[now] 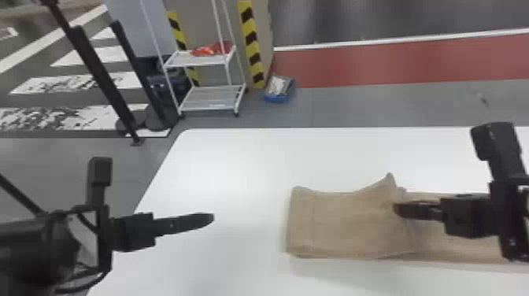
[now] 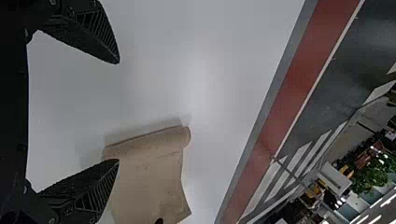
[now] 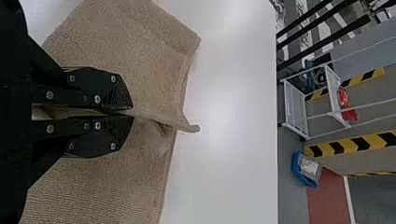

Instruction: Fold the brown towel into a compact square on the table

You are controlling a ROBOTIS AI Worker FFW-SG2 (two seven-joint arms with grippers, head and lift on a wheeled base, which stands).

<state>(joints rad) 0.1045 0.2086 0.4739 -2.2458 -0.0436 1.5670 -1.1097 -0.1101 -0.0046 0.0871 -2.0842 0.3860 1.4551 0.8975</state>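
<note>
R. gripper (image 3: pixel 132 113) is pinching towel (image 3: pixel 121 42) at raised edge; folded part is lying on table (image 1: pixel 236 169) to its L., rest extending R. beneath. L. gripper (image 2: pixel 118 111) is standing wide, empty. Step: prob. folding over; next move is requiring edge laid flat, then release.

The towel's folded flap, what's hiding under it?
Under the flap, more brown towel sticks out toward the robot's right. The part farther in is covered, so I can't tell what's there.
</note>
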